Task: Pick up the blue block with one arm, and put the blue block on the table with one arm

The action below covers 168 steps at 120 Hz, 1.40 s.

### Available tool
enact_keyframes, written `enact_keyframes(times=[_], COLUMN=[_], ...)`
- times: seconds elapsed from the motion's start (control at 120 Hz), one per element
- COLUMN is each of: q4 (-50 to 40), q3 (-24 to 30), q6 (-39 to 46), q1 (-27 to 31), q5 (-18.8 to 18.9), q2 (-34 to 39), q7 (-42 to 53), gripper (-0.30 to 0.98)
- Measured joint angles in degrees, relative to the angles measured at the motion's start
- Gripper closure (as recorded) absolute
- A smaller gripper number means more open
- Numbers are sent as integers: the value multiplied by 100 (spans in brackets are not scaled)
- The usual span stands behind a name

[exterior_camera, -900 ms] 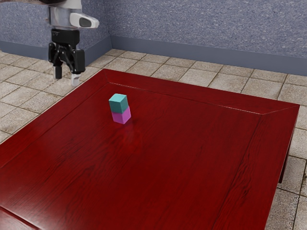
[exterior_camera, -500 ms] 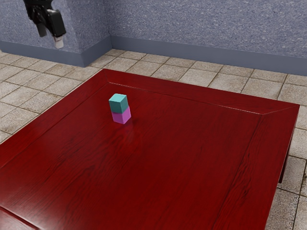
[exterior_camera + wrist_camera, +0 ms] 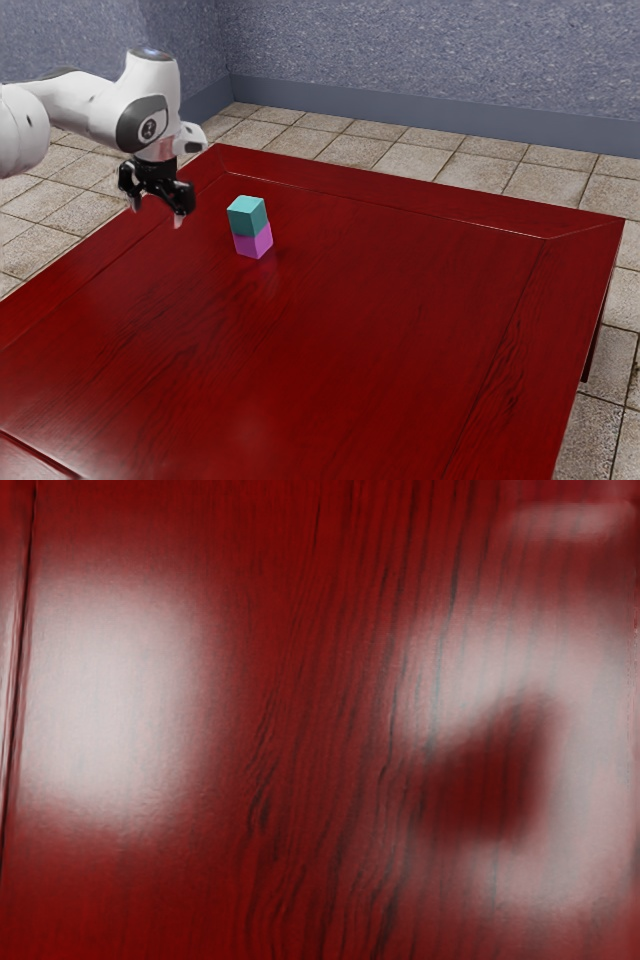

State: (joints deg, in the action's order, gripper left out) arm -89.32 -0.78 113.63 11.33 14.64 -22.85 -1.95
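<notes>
- Blue block (image 3: 247,218) sits atop the pink one (image 3: 254,241), upper left of the frame, just right of the fingers (image 3: 181,208)
- Fingers spread wide apart

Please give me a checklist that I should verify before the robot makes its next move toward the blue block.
1. Gripper open, nothing held: ok, its fingers stand apart and empty.
2. Blue block free on top: ok, nothing lies on it.
3. Stack steady: looks ok, the blue block sits squarely on the pink block.
4. Gripper at the blue block: not ok, it hangs toward the exterior view's left of it.
5. Fingers turned to match the block's sides: cannot tell.
6. Blue block directly on the table: not ok, the pink block is between.
</notes>
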Motion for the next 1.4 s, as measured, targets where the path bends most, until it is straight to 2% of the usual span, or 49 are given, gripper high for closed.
enact_keyframes(times=[0.1,0.183,0.275,0.383,0.633,0.833,1.4], q4=[108,124,57,181,695,1526,2046], q3=[35,55,59,60,248,252,256], q6=[687,1142,1463,1699,1942,2009,2081], q1=[-59,-69,-47,-31,-27,-16,-18], q5=[-208,-523,-808,-949,-1026,-1042,-1136], q2=[-159,-231,-314,-607,-991,-1648,-2346], q7=[-231,-395,-540,-607,-338,29,675], gripper=[0,0,0,0,0,0,0])
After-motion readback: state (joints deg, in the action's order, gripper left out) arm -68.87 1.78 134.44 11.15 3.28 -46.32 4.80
